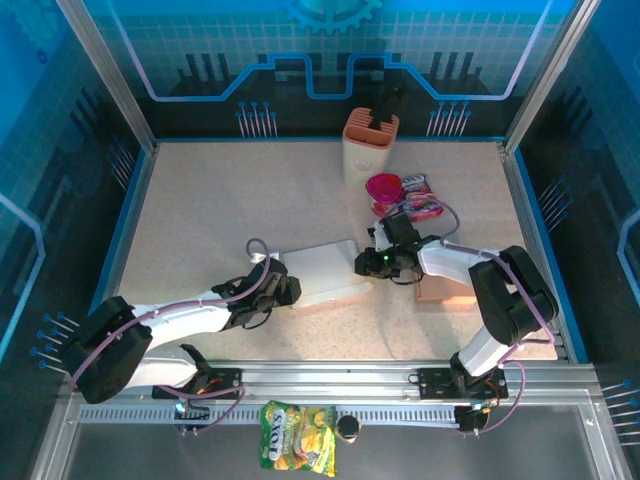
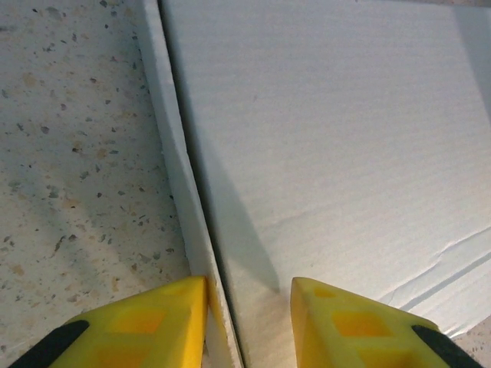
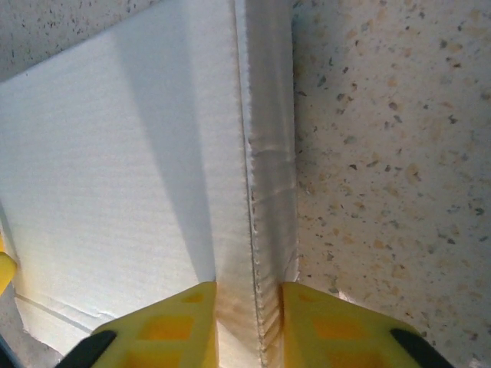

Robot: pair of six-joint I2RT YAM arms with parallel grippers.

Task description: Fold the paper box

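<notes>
On the table, paper box (image 1: 325, 270): lies flat and pale on the speckled table (image 1: 200, 200), with the peach holder (image 1: 370, 140) standing beyond its far right corner.
Box long axis: runs roughly left to right, so one short end faces each arm.
Left gripper (image 1: 290, 290): at the box's left end, nosed in from the near-left.
Left jaws: in the left wrist view the left gripper (image 2: 249, 303) is spread. Its yellow fingers (image 2: 153, 326) straddle the left flap (image 2: 180, 176). The flap lies against the outer finger, with a clear gap to the inner one, so nothing is clamped.
Right gripper (image 1: 368, 265): at the box's right end, reaching in from the right.
Right jaws: in the right wrist view the right gripper (image 3: 249, 307) is still partly open around the right flap (image 3: 265, 153), which stands on edge in the space between the pads.
Main panel: the broad sheet extends from each flap toward the box's middle, seen as the box (image 2: 330, 138) in the left wrist view and (image 3: 115, 169) in the right wrist view.
Deciding relation: both flaps run across the long axis, and each arm is at its own end. The fold direction is inward, toward the box's middle.
Likely next need: both pairs of jaws should close on their flaps before either side is turned.
Risk: if one end is held and the other loose, the light box may slide or twist.
</notes>
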